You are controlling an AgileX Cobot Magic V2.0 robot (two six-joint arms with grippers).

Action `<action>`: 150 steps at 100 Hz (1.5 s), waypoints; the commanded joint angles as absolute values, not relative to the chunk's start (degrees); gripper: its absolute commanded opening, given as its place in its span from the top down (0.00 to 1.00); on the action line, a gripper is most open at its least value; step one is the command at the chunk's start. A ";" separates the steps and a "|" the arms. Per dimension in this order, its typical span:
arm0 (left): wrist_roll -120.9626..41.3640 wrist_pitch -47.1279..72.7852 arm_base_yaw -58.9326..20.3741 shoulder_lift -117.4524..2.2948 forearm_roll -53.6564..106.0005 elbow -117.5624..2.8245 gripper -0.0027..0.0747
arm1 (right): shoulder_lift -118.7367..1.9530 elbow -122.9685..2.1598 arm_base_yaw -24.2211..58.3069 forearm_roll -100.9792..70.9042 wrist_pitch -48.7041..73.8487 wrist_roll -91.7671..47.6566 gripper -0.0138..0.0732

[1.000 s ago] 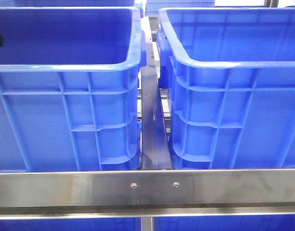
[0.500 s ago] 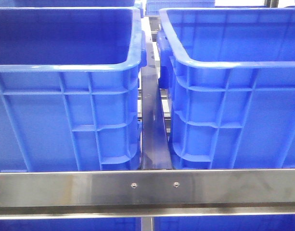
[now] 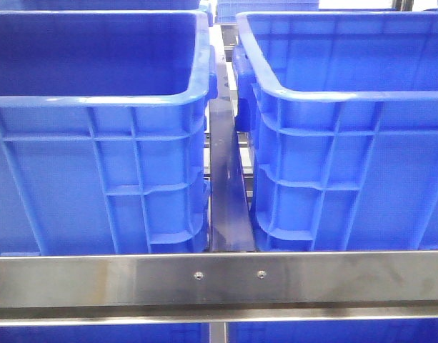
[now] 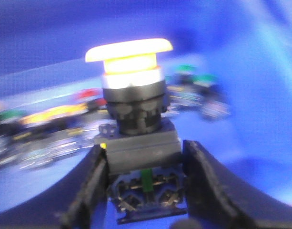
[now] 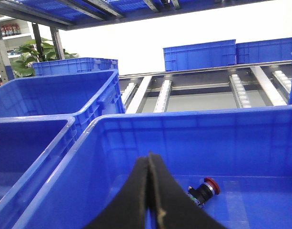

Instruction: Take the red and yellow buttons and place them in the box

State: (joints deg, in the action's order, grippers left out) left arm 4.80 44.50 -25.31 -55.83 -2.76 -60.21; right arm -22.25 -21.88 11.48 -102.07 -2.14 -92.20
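Observation:
In the left wrist view my left gripper point(image 4: 145, 164) is shut on a yellow button point(image 4: 131, 86), its black fingers point(image 4: 91, 186) clamping the grey base while the yellow cap points away. Behind it, blurred, lie several more buttons with red point(image 4: 90, 94), yellow and green caps on a blue bin floor. In the right wrist view my right gripper point(image 5: 150, 164) is shut with nothing in it, above the right box point(image 5: 184, 125). One red button point(image 5: 206, 189) lies on that box's floor. Neither gripper shows in the front view.
The front view shows two tall blue boxes, left point(image 3: 97, 100) and right point(image 3: 347, 93), with a metal rail point(image 3: 226, 186) between them and a steel bar point(image 3: 219, 282) across the front. More blue bins point(image 5: 203, 55) and roller tracks point(image 5: 160, 95) stand behind.
A small dark shape at the left box's far left edge in the front view a second ago is gone from sight now. Nothing else has shifted there.

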 commanded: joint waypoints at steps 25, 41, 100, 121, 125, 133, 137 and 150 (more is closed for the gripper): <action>0.00 41.12 -42.55 -54.92 -1.61 -61.78 0.99 | -22.49 -23.46 11.49 -102.10 -0.44 -92.84 0.92; -0.78 41.01 -45.83 -54.92 -1.86 -61.78 0.99 | -22.49 -23.46 11.49 -102.10 4.11 -92.84 0.85; -0.78 40.91 -45.77 -54.92 -1.86 -61.78 0.99 | -28.66 -25.40 11.49 -105.84 31.35 -80.58 0.17; -0.78 40.91 -45.77 -54.92 -1.86 -61.78 0.99 | -45.44 -31.91 11.49 -105.84 51.44 -75.15 0.17; -0.78 40.91 -45.77 -54.92 -1.86 -61.78 0.99 | -48.35 -33.36 11.49 -105.84 55.55 -74.26 0.17; -0.78 40.91 -45.77 -54.92 -1.86 -61.78 0.99 | -55.09 -37.03 11.70 -105.84 61.16 -72.70 0.17; -0.78 40.91 -45.77 -54.92 -1.86 -61.78 0.99 | -57.99 -38.88 12.30 -105.84 62.60 -72.27 0.17; -0.78 40.91 -45.77 -54.92 -1.86 -61.78 0.99 | -64.94 -44.12 16.38 -105.84 62.25 -71.98 0.17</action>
State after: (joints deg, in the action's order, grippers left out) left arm -0.77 44.72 -45.31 -55.83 -1.96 -60.21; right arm -61.39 -39.09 13.86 -101.99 58.99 -72.24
